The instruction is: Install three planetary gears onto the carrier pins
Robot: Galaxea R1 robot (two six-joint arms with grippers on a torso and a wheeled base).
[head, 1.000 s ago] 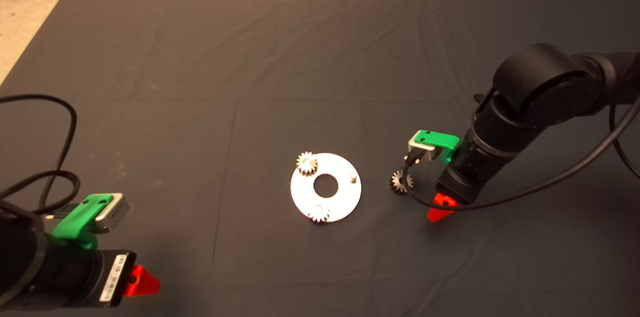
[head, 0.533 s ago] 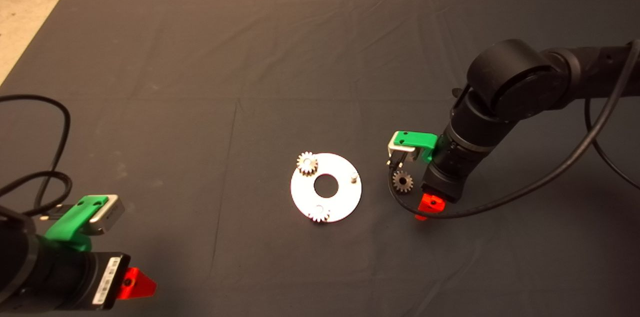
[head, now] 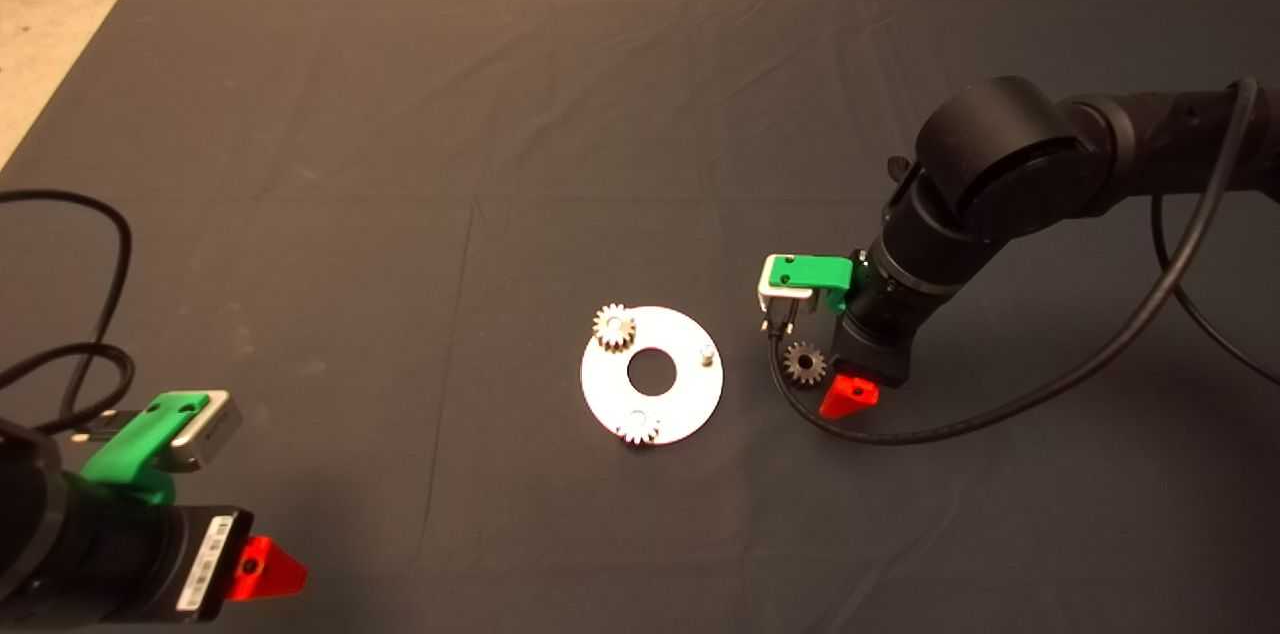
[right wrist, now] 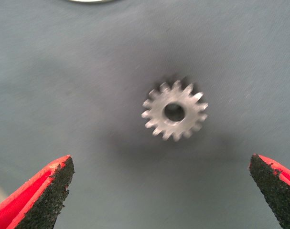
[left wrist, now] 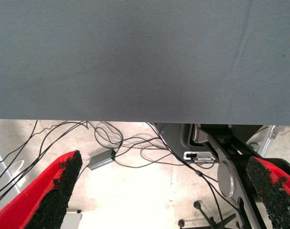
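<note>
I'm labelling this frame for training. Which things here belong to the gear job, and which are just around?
Job: loose gear on the mat, two gears on pins, bare pin, white disc, open right gripper.
Around: parked left gripper, floor cables.

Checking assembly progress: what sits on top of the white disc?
On the white disc sit two planetary gears, each on a pin. The third carrier pin stands bare. The pins under the gears are mostly covered.
</note>
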